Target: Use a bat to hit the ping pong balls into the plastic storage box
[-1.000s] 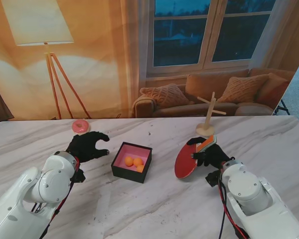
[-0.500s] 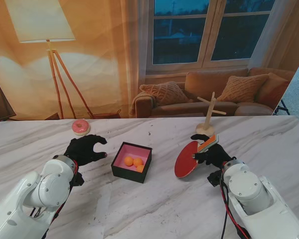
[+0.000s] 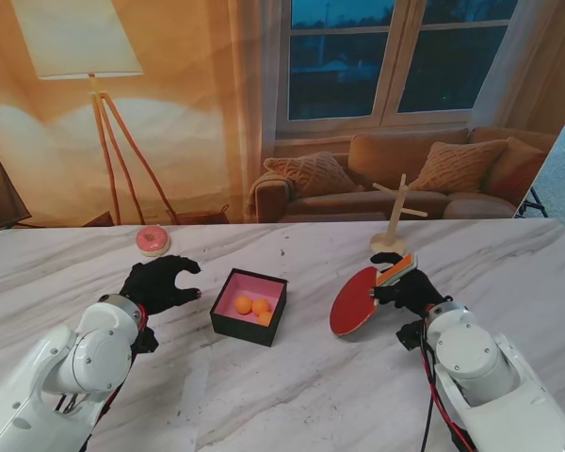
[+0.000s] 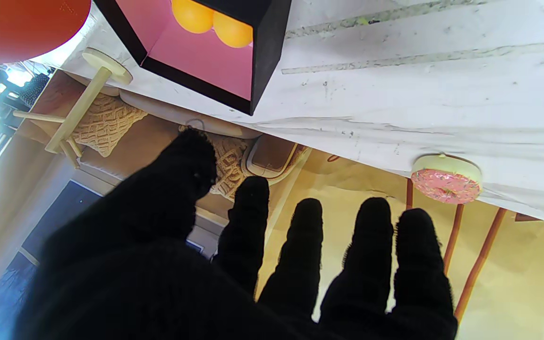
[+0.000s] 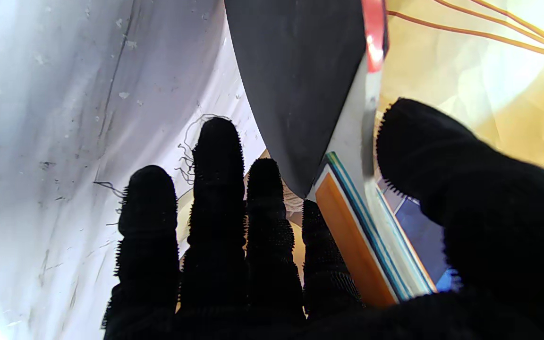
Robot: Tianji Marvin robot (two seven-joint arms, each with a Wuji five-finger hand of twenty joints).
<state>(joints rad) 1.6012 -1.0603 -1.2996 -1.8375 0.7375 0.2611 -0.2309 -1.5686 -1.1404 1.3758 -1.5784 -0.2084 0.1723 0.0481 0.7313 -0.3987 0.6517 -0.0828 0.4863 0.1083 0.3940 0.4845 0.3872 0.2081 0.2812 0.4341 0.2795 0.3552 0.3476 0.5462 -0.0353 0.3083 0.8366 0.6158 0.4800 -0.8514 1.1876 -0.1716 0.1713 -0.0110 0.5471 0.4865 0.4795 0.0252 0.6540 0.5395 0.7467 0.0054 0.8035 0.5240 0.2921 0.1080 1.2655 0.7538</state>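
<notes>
**Bat gripped on the right, three balls in the box**

Right hand [image 3: 407, 290] closed on the handle of the bat [image 3: 356, 301], thumb on one face of the handle and the other fingers [image 5: 217, 189] on the opposite face, as seen from the right wrist. Red blade angled down toward the marble table [image 3: 311, 395], lower edge at or just off the surface; contact impossible to tell. Blade's other face black in the right wrist view [image 5: 295, 71]. Handle striped orange, white and blue.

Left hand [image 3: 158, 282] empty, fingers [image 4: 307, 245] spread and slightly curled, hovering over the table to the left of the plastic storage box [image 3: 250, 306]. Thumb pointing toward the box, not touching it.

Box black outside, pink inside, near the table's middle, between the two hands and apart from both. Three orange ping pong balls [image 3: 251, 305] inside, side by side and touching, two of them also visible from the left wrist [image 4: 213, 21].

Pink sprinkled doughnut [image 3: 153, 238] near the far edge, farther from me than the left hand. Small wooden stand [image 3: 393, 226] with a crossbar upright just beyond the bat.
</notes>
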